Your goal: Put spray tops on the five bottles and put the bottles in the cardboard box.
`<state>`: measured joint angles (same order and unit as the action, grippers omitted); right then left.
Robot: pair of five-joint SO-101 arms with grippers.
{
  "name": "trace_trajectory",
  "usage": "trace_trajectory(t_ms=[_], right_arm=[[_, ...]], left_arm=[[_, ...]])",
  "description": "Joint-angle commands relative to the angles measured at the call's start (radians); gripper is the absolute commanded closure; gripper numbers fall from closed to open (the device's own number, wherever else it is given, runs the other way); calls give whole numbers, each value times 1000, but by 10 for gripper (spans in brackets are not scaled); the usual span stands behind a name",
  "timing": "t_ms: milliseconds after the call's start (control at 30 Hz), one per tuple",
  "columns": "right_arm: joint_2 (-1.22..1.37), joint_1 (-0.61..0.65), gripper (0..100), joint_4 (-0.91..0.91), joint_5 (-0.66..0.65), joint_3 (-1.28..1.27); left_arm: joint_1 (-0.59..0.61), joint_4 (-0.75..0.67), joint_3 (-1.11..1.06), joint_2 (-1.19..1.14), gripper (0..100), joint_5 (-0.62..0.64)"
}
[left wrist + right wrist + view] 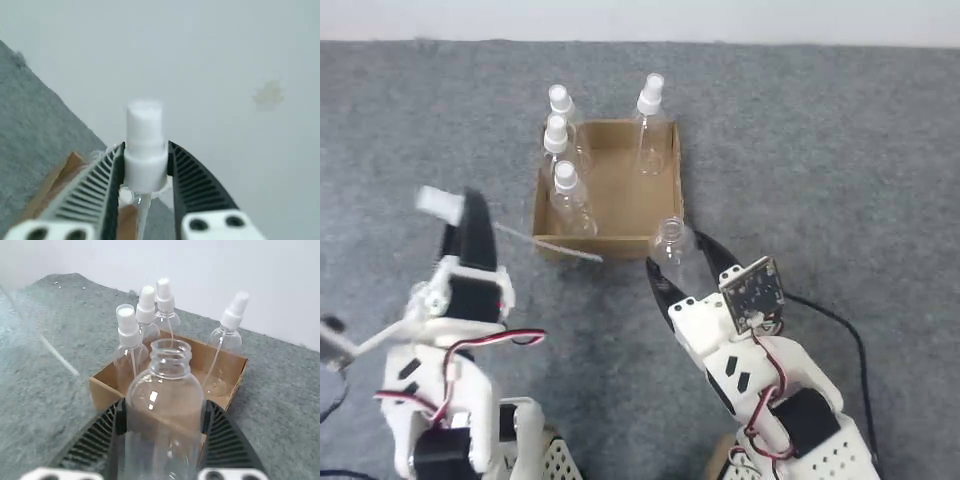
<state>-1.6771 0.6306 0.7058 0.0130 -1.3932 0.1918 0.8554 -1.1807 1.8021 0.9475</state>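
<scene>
My left gripper (145,172) is shut on a white spray top (145,142), whose thin dip tube (548,244) trails toward the cardboard box (616,190). In the high view this gripper (457,215) is raised left of the box, the top (440,205) at its tip. My right gripper (162,420) is shut on a clear bottle (165,400) with an open neck, held upright. That bottle (670,238) stands at the box's near right corner, outside it, between the right gripper's (678,255) fingers. Several capped bottles (131,342) stand in the box (102,390).
Grey carpet (820,150) covers the table around the box. A black cable (830,315) runs beside the right arm. Three capped bottles (567,190) line the box's left side and one (650,120) stands at its far right corner.
</scene>
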Motion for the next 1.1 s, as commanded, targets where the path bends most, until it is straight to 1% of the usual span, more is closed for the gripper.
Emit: trace_trajectory(t_ms=[0, 200, 367, 500, 667, 867, 967, 1067], right_arm=[[-16, 8, 919, -44, -28, 5], [-16, 16, 919, -44, -28, 5], [-16, 81, 919, -44, -29, -17], [-16, 105, 919, -70, -31, -37], [-16, 107, 919, -124, -144, -83], [-18, 108, 919, -150, -150, -104], [-18, 130, 919, -150, -157, -104], [-18, 139, 919, -150, -157, -104]], left_arm=[[20, -71, 54, 20, 989, -11], [21, -74, 56, 20, 989, -8], [23, -75, 84, 20, 989, -5], [23, -74, 139, 20, 989, -5], [23, -74, 186, 20, 989, -6], [23, -69, 188, 20, 989, -9], [21, -75, 189, 20, 989, -12], [15, -75, 189, 20, 989, -57]])
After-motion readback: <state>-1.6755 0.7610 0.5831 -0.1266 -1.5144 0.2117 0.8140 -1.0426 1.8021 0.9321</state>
